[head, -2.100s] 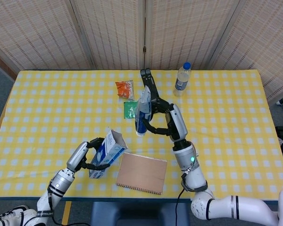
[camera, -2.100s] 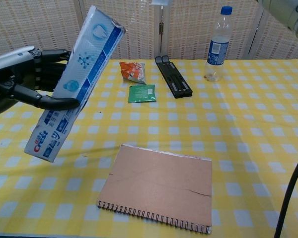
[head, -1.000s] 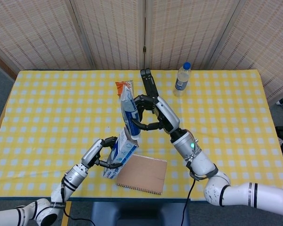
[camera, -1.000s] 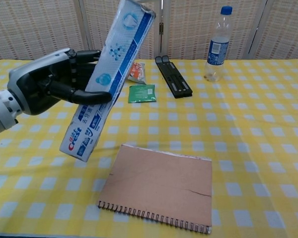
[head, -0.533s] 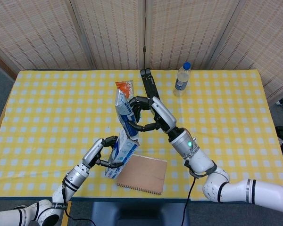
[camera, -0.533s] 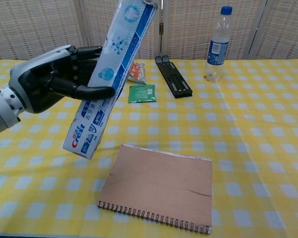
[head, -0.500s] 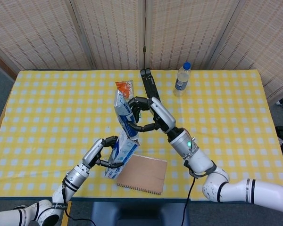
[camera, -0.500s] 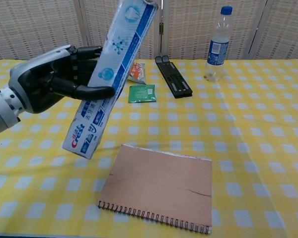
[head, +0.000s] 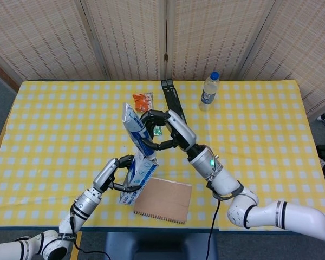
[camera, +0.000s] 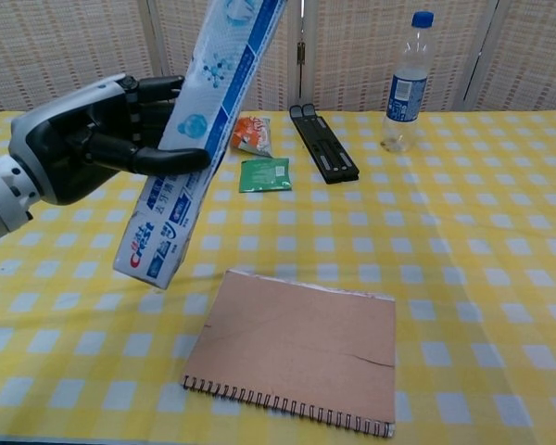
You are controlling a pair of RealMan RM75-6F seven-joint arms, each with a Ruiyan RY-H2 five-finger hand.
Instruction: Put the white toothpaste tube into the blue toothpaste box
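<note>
My left hand [head: 118,172] grips the blue toothpaste box [head: 138,176] and holds it tilted above the table, open end up. In the chest view the same left hand [camera: 88,139] wraps the box [camera: 190,153], whose top runs out of the frame. In the head view my right hand [head: 165,131] holds the white toothpaste tube [head: 135,130] slanted over the box. The tube's lower end meets the box's open flaps; whether it is inside I cannot tell. The chest view shows neither the right hand nor the tube.
A brown spiral notebook [camera: 296,348] lies near the front edge, just right of the box. Behind are an orange packet [camera: 248,134], a green packet [camera: 265,173], a black bar-shaped object [camera: 322,142] and a water bottle [camera: 403,83].
My right hand has carried the tube left until its lower end reaches the box's open top. My left hand has lifted the box and moved it right, under the tube.
</note>
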